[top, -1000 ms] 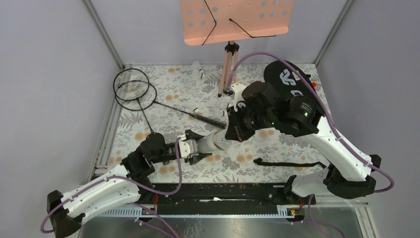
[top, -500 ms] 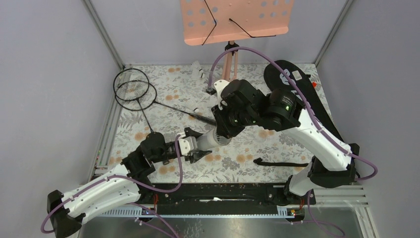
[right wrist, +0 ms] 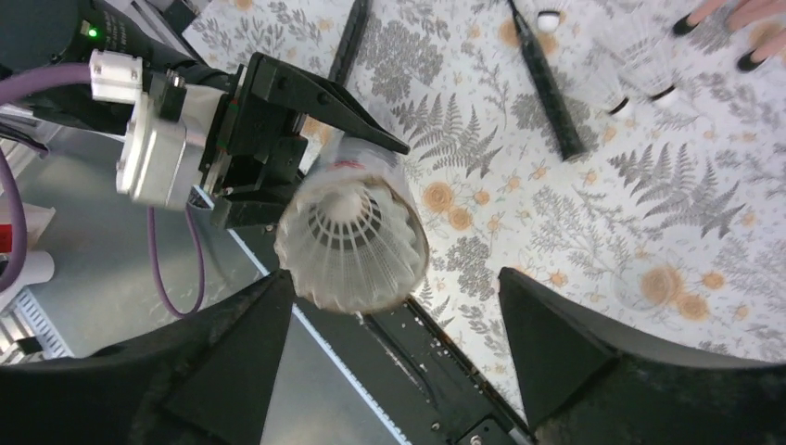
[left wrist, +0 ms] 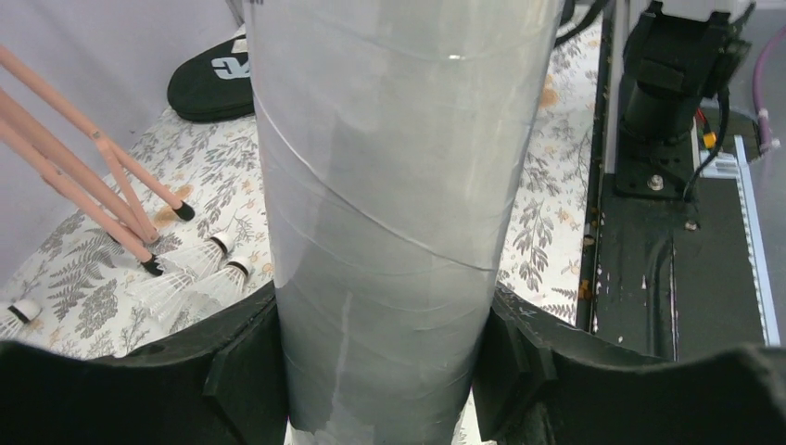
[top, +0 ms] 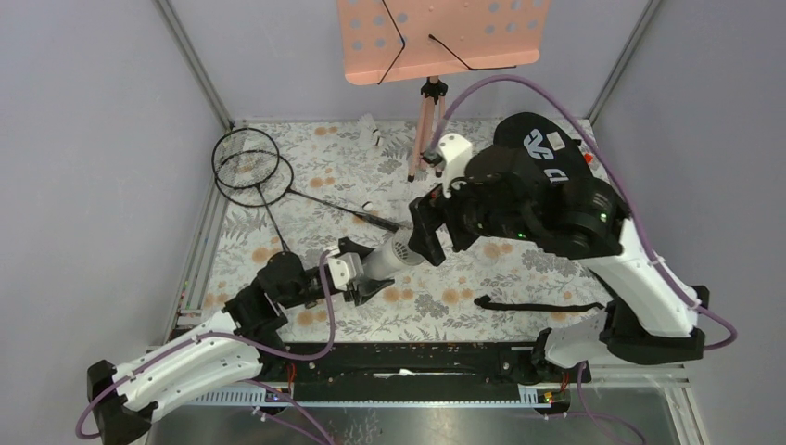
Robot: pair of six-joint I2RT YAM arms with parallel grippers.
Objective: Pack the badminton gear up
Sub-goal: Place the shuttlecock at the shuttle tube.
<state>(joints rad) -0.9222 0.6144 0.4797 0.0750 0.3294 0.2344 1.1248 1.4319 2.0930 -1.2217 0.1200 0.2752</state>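
Right wrist: my right end effector jaws apart, empty, facing shuttlecock seated in mouth of tube. Left end effector clamped round tube, held tilted above worktop. Feathers light, fragile: hold near cork. Tube stiff, slick.

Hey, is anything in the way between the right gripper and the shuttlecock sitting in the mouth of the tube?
Nothing visible. The shuttlecock sits in the mouth of the tube, which the left gripper clamps. The right gripper is open, with a finger on either side of that mouth and only air between them.
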